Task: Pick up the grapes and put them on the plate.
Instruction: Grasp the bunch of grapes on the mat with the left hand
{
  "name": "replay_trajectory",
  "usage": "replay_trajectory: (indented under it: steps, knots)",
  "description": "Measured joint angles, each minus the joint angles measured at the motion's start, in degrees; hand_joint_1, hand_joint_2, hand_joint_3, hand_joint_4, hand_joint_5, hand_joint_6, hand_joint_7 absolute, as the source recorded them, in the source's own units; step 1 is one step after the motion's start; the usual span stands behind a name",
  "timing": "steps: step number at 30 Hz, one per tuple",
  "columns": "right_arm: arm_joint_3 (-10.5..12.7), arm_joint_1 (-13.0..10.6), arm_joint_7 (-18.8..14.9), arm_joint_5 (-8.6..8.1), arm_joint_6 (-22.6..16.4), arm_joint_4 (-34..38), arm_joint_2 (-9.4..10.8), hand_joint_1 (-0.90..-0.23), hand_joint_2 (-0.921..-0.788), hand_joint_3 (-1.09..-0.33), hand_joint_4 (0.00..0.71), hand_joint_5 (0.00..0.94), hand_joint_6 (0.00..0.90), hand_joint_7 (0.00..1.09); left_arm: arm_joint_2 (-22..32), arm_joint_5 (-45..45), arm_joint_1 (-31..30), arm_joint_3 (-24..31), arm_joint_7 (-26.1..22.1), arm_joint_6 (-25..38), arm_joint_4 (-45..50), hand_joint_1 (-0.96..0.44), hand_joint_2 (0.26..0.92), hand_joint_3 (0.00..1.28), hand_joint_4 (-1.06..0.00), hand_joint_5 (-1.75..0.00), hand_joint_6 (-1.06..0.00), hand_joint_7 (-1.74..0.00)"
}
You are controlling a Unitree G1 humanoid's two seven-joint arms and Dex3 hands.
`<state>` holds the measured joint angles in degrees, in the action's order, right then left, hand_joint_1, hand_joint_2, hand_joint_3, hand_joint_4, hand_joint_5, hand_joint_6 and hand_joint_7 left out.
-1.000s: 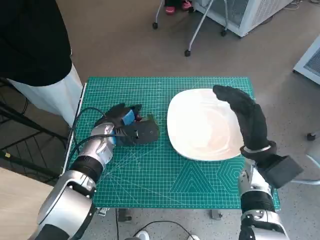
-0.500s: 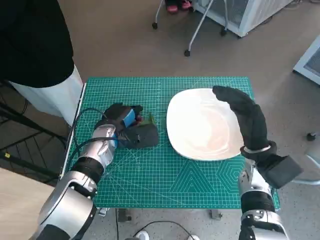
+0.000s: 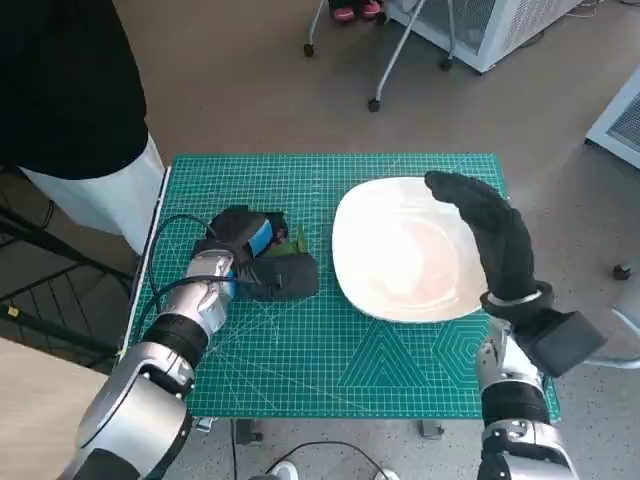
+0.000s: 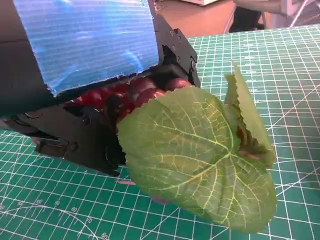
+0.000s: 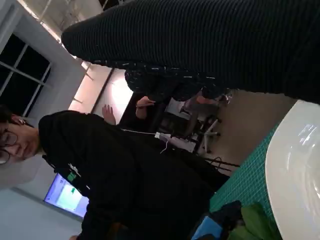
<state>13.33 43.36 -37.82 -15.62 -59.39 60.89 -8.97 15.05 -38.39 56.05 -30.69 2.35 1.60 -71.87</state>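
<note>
Head view shows the grapes [image 3: 290, 243], dark red with green leaves, on the green cutting mat [image 3: 300, 350] left of the white plate [image 3: 400, 250], gripped by the left hand [image 3: 255, 255], while the right hand [image 3: 490, 230] hovers empty, fingers extended, over the plate's right rim.

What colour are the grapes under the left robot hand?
Dark red grapes, with large green leaves attached; the left wrist view shows them best.

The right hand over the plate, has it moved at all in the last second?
No. The right hand sits at the same spot over the plate's right edge as a second ago.
</note>
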Motion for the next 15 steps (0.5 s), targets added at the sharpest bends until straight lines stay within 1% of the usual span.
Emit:
replay_trajectory:
  steps: [15]
  knots:
    - [0.22,0.03,-0.32,-0.26,0.0,0.0,-0.02,-0.52,-0.921,-0.549,0.253,0.0,0.228,0.01,0.12,0.5,-0.04,0.18,-0.31,0.36,0.21,0.0,0.921,0.17,-0.57,-1.45,-0.56,-1.07]
